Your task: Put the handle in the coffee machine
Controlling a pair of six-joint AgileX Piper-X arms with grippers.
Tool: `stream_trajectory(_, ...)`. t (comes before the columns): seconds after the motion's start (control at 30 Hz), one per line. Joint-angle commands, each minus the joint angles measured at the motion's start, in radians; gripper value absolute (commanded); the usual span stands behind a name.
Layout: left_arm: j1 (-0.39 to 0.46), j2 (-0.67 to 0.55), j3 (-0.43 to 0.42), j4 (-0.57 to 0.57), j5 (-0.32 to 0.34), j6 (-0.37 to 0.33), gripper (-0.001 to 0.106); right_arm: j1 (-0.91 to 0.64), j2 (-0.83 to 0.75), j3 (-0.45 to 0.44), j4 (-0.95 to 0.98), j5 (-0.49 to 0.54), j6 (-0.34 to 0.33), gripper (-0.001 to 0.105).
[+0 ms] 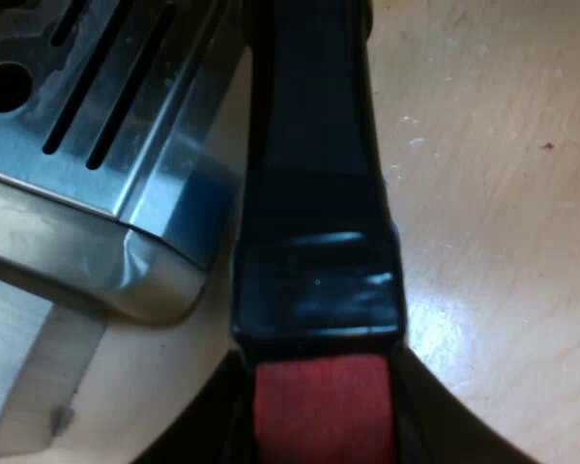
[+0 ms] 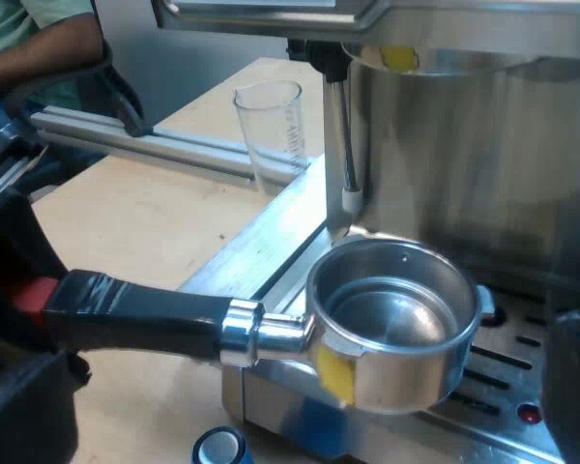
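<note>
With my left hand [image 1: 321, 416] pinching the red end of the holder [image 2: 391, 329] and my right hand [image 2: 304, 362] spread empty, its basket hangs over the drip tray [image 2: 507, 362] under the espresso machine [image 2: 464, 155], where so far-out a grip may let it tilt and jam.

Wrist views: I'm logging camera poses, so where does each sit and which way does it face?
Left wrist view: on the left arm, looking down along the holder to the table; the left gripper clamps the red end.
Right wrist view: on the right arm, facing the machine front and the glass; its own fingers are spread wide.
Shared: the holder, the drip tray and the table.
</note>
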Motion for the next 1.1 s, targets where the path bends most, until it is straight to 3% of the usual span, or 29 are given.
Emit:
stream_trajectory(0.03,0.017,0.013,-0.042,-0.012,0.056,0.003,0.000,0.002,0.005,-0.002,-0.035,0.011,-0.037,0.099)
stream_trajectory(0.2,0.058,0.042,-0.070,-0.011,0.096,0.003,0.001,0.002,0.006,-0.002,-0.054,0.011,-0.039,0.099)
stream_trajectory(0.37,0.065,0.094,-0.074,-0.013,0.135,0.003,0.001,0.002,0.026,-0.002,-0.124,0.079,-0.039,0.099)
stream_trajectory(0.67,0.066,0.114,-0.074,-0.049,0.130,0.003,0.001,0.002,0.133,-0.002,-0.250,0.164,-0.064,0.094)
stream_trajectory(0.83,0.072,0.114,-0.078,-0.083,0.130,0.003,0.001,0.002,0.170,-0.002,-0.332,0.166,-0.113,0.093)
stream_trajectory(1.1,0.072,0.179,-0.136,-0.077,0.130,-0.016,0.001,0.002,0.218,-0.009,-0.394,0.166,-0.129,0.093)
